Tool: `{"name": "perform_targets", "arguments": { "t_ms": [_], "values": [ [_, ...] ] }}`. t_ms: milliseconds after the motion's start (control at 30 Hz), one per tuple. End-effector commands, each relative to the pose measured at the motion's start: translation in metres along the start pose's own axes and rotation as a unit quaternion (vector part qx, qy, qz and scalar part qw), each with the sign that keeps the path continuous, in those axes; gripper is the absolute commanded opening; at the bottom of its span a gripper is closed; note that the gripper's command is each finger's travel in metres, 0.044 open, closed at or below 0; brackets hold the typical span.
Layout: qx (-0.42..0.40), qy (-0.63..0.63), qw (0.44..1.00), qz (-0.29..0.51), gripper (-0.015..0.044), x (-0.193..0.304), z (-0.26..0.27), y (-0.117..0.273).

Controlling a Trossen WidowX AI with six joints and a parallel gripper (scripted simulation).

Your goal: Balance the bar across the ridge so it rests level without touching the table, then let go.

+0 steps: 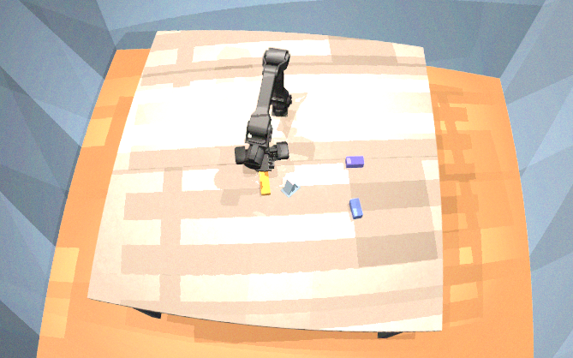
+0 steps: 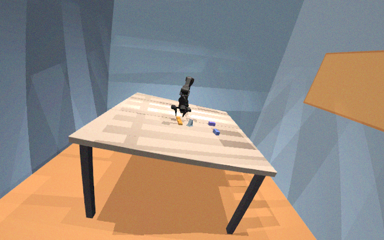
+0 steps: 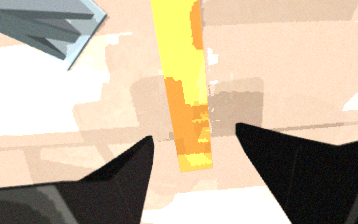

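Observation:
The yellow bar [image 1: 265,184] [image 2: 179,120] [image 3: 182,65] lies flat on the table. The grey-blue ridge [image 1: 289,187] [image 2: 190,122] [image 3: 45,22] stands on the table a little to the right of the bar in the top and exterior views, and at the upper left in the wrist view. My gripper [image 2: 179,115] [image 3: 194,134] is open and empty, above the near end of the bar. In the wrist view the bar's end shows between the two fingertips, with a gap on each side. In the top view the arm hides the fingertips and that end of the bar.
A purple block [image 1: 355,162] [image 2: 212,123] and a blue block [image 1: 355,208] [image 2: 216,131] lie on the table [image 1: 217,284] [image 2: 157,143], to the right of the ridge in the top and exterior views.

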State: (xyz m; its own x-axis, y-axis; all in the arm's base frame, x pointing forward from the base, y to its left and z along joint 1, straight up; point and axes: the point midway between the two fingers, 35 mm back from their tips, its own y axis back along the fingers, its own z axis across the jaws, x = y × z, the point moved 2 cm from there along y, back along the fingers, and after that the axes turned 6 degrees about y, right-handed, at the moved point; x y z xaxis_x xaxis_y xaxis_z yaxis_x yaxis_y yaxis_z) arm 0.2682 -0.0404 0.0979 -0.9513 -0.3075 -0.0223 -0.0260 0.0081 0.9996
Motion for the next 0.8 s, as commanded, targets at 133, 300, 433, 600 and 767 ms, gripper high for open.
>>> {"name": "perform_targets", "arguments": {
  "t_ms": [133,300,433,600,767],
  "values": [
    [-0.001,-0.002,1.000,-0.002,0.0315,0.000,0.001,-0.008],
    [-0.001,-0.002,1.000,-0.002,0.0315,0.000,0.001,-0.016],
    [-0.001,-0.002,1.000,-0.002,0.0315,0.000,0.001,-0.023],
    [-0.001,-0.002,1.000,-0.002,0.0315,0.000,0.001,-0.030],
    [-0.001,-0.002,1.000,-0.002,0.0315,0.000,0.001,-0.030]
  ]
}}
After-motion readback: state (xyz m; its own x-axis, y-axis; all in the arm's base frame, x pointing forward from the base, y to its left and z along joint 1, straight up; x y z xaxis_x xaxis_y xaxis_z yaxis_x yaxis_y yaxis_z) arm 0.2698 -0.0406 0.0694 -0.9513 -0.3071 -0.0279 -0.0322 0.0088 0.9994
